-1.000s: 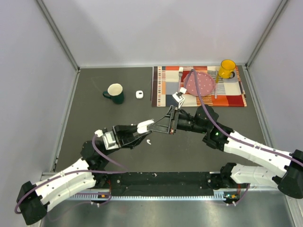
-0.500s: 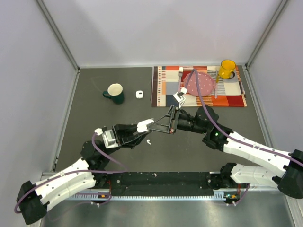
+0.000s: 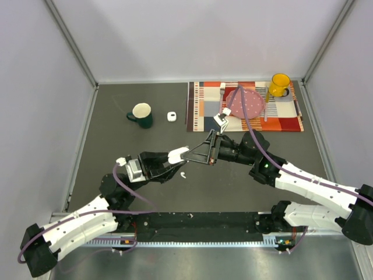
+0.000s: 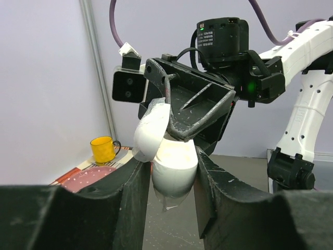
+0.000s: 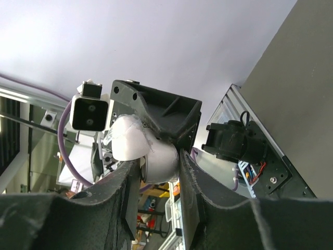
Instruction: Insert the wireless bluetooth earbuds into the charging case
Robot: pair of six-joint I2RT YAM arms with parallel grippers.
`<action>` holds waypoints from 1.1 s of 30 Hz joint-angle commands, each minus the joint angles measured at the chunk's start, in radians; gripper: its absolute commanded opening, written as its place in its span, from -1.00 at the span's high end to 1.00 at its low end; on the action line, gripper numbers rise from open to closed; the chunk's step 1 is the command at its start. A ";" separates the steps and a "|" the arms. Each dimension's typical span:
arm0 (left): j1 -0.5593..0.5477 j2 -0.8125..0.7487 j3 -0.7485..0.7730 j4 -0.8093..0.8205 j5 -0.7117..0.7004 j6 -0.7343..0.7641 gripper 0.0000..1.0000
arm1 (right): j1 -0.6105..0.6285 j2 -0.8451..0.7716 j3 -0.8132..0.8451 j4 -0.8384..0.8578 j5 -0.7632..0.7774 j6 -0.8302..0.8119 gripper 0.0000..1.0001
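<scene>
Left claw (image 3: pixel 176 157) and right claw (image 3: pixel 186 155) both clamp the charging case (image 4: pixel 174 161) aloft; one earbud (image 3: pixel 183 174) lies on the desk (image 3: pixel 116 140) just nearside of them, closer to the left arm.

Soft, even light comes from above, and only faint shadows lie on the counter (image 3: pixel 105 140). In the left wrist view the case (image 4: pixel 174 166) glares white, its detail washed out, and the near fingers (image 4: pixel 127 203) are dark and blurred.
</scene>
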 commanded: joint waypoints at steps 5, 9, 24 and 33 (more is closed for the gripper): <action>0.000 -0.017 0.012 -0.012 -0.041 -0.011 0.13 | 0.005 -0.021 0.005 0.059 -0.017 -0.012 0.92; 0.000 -0.018 0.012 -0.017 -0.041 -0.008 0.13 | 0.005 -0.020 0.005 0.059 -0.017 -0.010 0.96; 0.000 -0.035 0.010 -0.033 -0.029 0.004 0.03 | 0.005 -0.040 -0.011 0.060 0.003 0.007 1.00; 0.000 -0.038 0.010 -0.046 -0.029 0.007 0.03 | 0.001 -0.055 -0.029 0.076 0.019 0.027 1.00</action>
